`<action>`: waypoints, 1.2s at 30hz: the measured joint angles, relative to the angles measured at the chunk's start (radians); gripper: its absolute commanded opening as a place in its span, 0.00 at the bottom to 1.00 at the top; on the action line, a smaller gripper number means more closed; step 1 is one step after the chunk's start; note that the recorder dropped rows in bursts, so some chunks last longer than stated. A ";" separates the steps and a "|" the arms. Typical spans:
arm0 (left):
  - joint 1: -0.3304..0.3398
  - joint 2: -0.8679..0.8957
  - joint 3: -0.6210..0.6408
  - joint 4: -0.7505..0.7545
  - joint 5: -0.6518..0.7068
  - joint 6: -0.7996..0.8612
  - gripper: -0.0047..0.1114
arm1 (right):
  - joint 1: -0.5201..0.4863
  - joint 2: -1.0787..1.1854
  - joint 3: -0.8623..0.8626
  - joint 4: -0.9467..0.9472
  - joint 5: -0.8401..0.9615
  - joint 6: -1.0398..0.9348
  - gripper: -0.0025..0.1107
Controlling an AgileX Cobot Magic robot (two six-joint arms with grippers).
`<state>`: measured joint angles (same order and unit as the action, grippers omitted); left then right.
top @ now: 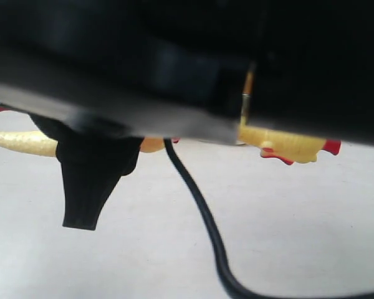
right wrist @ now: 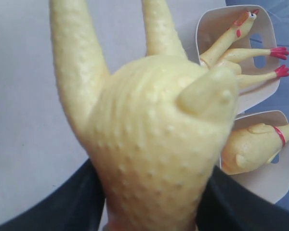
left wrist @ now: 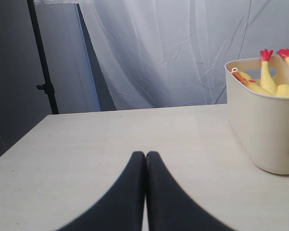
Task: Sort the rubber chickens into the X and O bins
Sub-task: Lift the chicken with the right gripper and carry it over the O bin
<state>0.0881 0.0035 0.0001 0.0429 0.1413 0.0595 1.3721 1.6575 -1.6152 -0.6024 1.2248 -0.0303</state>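
Note:
My right gripper [right wrist: 154, 204] is shut on the body of a yellow bumpy rubber chicken [right wrist: 159, 144]. Its two legs point away and run out of frame, and its neck end is hidden. Beyond it stand two cream bins. One bin [right wrist: 208, 30] holds a whole chicken [right wrist: 221, 45] with a red comb and red feet. The other bin [right wrist: 267, 180] holds a chicken piece [right wrist: 250, 149] with a red neck band. No X or O mark shows. My left gripper [left wrist: 145, 156] is shut and empty over the table, left of a bin [left wrist: 255, 125] with a chicken [left wrist: 279, 90] inside.
A dark arm close to the camera blocks most of the exterior view. Below it show yellow chicken parts [top: 287, 144] [top: 19, 142], a black hanging finger shape [top: 87, 187] and a black cable [top: 199, 205]. The pale table [left wrist: 86, 139] ends at a white curtain [left wrist: 159, 53].

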 measured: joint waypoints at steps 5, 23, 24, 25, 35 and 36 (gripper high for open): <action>0.000 0.000 0.000 0.000 0.000 0.000 0.04 | 0.000 0.000 0.000 0.000 0.000 0.000 0.01; 0.000 0.000 0.000 0.000 0.000 0.000 0.04 | -0.177 0.136 0.262 -0.306 -0.007 -0.280 0.01; 0.000 0.000 0.000 0.000 0.000 0.000 0.04 | -0.192 0.138 0.271 -0.360 -0.005 -0.282 0.01; 0.000 0.000 0.000 0.000 0.000 0.000 0.04 | -0.204 0.138 0.273 -0.398 -0.004 -0.282 0.01; 0.000 0.000 0.000 0.000 0.000 0.000 0.04 | -0.227 0.056 0.274 -0.501 -0.014 -0.282 0.01; 0.000 0.000 0.000 0.000 0.000 0.000 0.04 | -0.229 0.045 0.274 -0.506 -0.014 -0.284 0.01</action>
<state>0.0881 0.0035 0.0001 0.0429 0.1413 0.0595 1.1427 1.7026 -1.3414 -1.1088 1.2106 -0.3142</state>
